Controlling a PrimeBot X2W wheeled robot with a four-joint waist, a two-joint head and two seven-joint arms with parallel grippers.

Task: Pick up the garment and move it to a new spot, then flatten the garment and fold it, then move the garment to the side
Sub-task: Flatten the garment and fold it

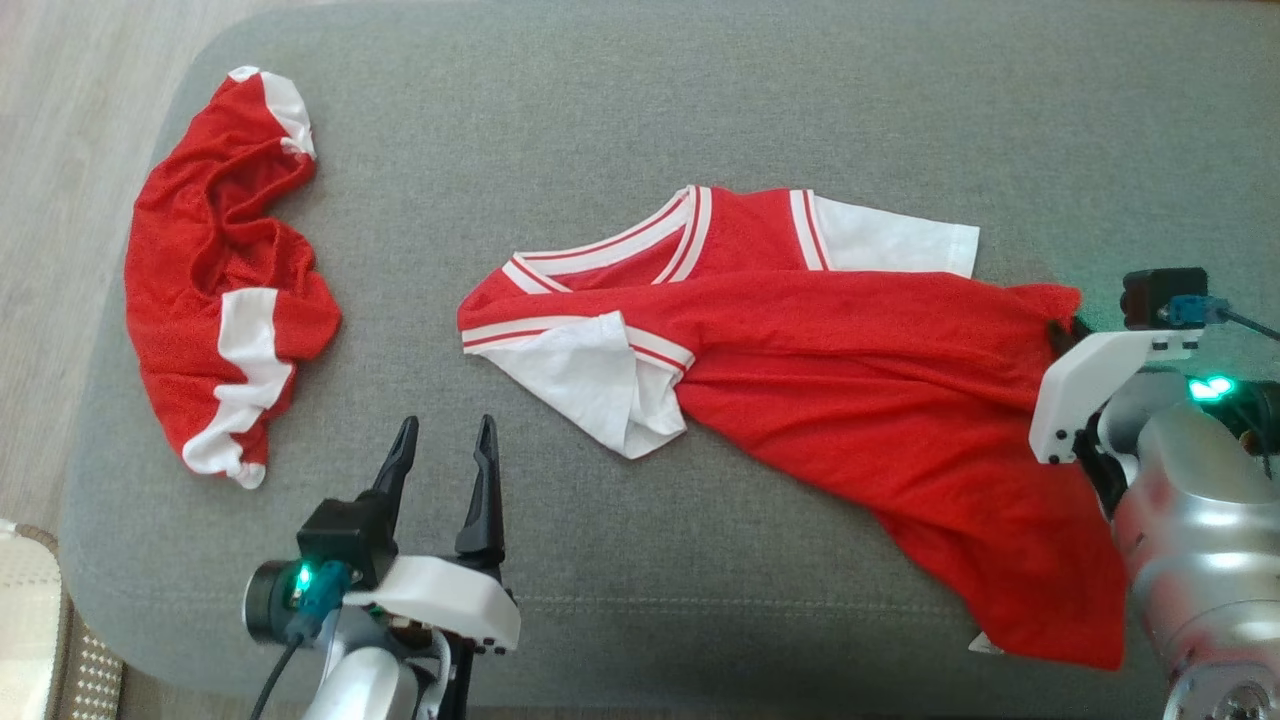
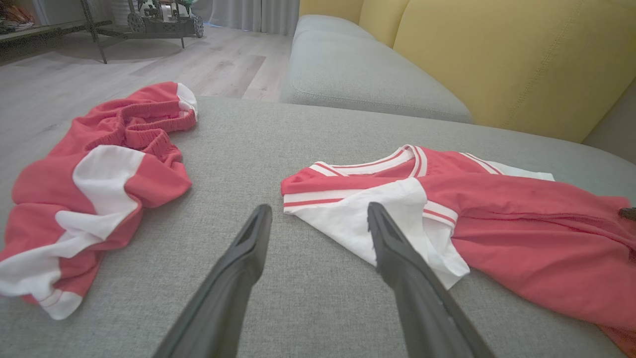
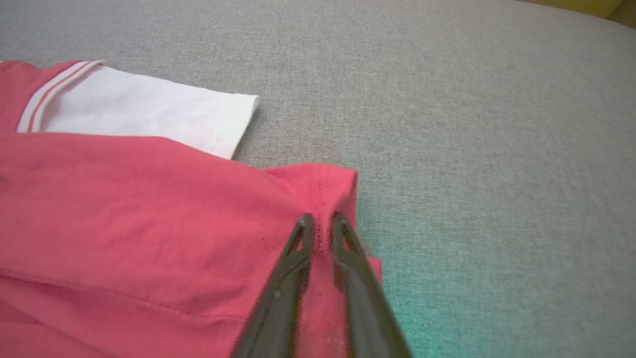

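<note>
1. The shirt [image 1: 850,350], red with white sleeves, lies on a gray cushion [image 1: 600,120], from the middle toward the right. Its collar faces the far side and its bunched body slants down to the near right edge.
2. Red-and-white shorts [image 1: 220,290] lie crumpled at the cushion's left end, well apart from the shirt.
3. The left wrist view shows a second cushion [image 2: 357,74] and a yellow sofa back [image 2: 497,59] beyond. A wooden floor [image 2: 149,64] and a wheeled cart [image 2: 164,17] lie farther off.
4. Bare gray cloth lies between the left gripper [image 1: 447,424] and the near sleeve [image 1: 590,385].
5. In the head view the right forearm [image 1: 1200,540] covers the shirt's right edge, and a white mount hides nearly all of that arm's fingers. A small white bit at the shirt's lowest corner is too small to tell. A pale thing at the lower left corner is cut off by the frame.
6. The left gripper's fingers stand wide apart and hold nothing. They point at the near sleeve from just short of it. In the left wrist view one finger overlaps the sleeve's edge, and I cannot tell whether it touches.
7. The right gripper [image 3: 323,218] has its fingers drawn almost together, pinching a ridge of red cloth at the shirt's right corner, beside the hem. The fabric puckers toward the tips, and the far white sleeve lies flat just beyond.
</note>
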